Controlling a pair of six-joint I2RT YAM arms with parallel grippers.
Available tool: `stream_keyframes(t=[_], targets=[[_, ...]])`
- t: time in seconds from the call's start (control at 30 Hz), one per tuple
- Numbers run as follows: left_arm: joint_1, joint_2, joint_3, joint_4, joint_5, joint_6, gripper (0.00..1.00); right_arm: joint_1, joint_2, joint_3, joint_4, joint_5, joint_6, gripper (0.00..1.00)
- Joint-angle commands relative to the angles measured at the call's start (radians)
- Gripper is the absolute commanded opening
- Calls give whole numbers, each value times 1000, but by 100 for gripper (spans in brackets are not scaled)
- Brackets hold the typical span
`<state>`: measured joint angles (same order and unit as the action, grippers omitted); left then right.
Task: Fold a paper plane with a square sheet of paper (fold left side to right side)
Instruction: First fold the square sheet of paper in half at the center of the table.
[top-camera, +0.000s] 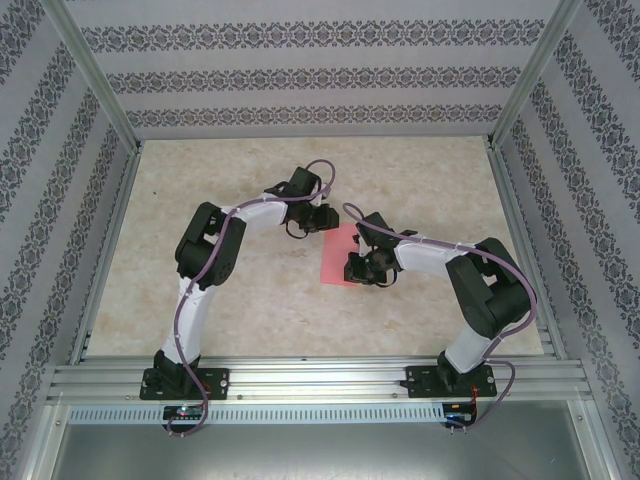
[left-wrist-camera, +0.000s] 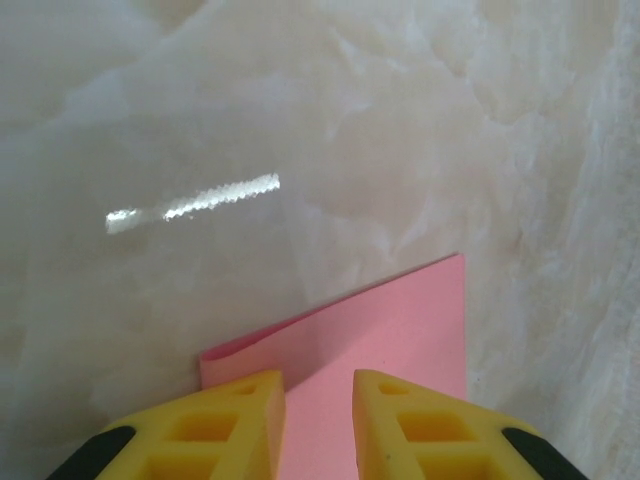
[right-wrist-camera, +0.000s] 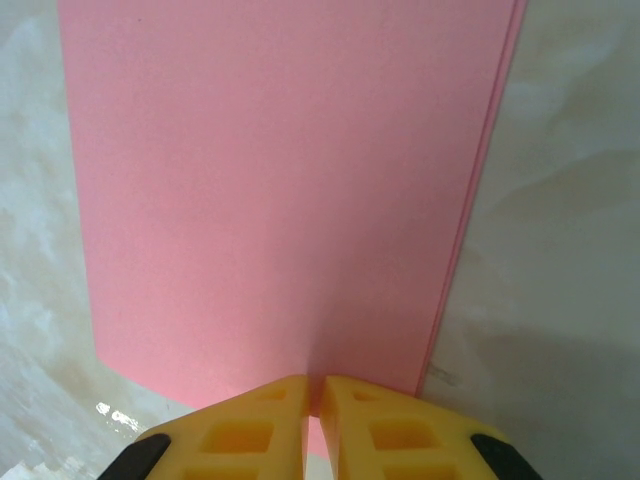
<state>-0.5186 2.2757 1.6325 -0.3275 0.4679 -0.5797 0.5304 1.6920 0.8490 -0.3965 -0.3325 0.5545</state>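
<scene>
Salmon-pink folded paper sheet (top-camera: 338, 258) lies mid beige marbled table (top-camera: 220, 180), clear of its edges, long axis near-to-far; left gripper (left-wrist-camera: 318, 388) spread, right gripper (right-wrist-camera: 313, 388) pressed together.

One square sheet of paper (top-camera: 340, 256) lies on the one tabletop (top-camera: 240, 170). Along its edge the right wrist view shows two layers. There are two arms, the left arm (top-camera: 205, 262) and the right arm (top-camera: 482, 290). They carry two grippers, the left gripper (left-wrist-camera: 318, 378) and the right gripper (right-wrist-camera: 313, 382). Each gripper has two yellow fingers (left-wrist-camera: 230, 420), four in all.
</scene>
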Motion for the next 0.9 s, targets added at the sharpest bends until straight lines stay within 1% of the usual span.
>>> stream_keyframes(t=[0.0,0.23,0.3,0.4,0.5,0.6,0.7,0.77,0.87], targets=[[70,59,55,6,-144,38,29,14,53,-48,-112,79,-15,16],[99,105,163,-42,-135,39,30,15,54,-53,-108,70,-16,16],[102,94,163,-42,-128,44,31,15,47,-51,-100,65,-22,16],[105,37,128,-37,-120,68,33,11,14,-31,-77,43,-32,17],[109,-72,34,-6,-114,87,35,-6,-42,6,-58,12,-47,21],[110,-204,-90,22,-107,97,36,-46,-122,40,-45,-17,-61,29],[107,-329,-232,66,-72,74,37,-106,-167,70,-50,-32,-74,38],[97,-400,-329,109,-39,41,37,-139,-172,91,-59,-22,-91,42],[55,-466,-437,144,1,1,37,-169,-137,135,-82,21,-111,44]])
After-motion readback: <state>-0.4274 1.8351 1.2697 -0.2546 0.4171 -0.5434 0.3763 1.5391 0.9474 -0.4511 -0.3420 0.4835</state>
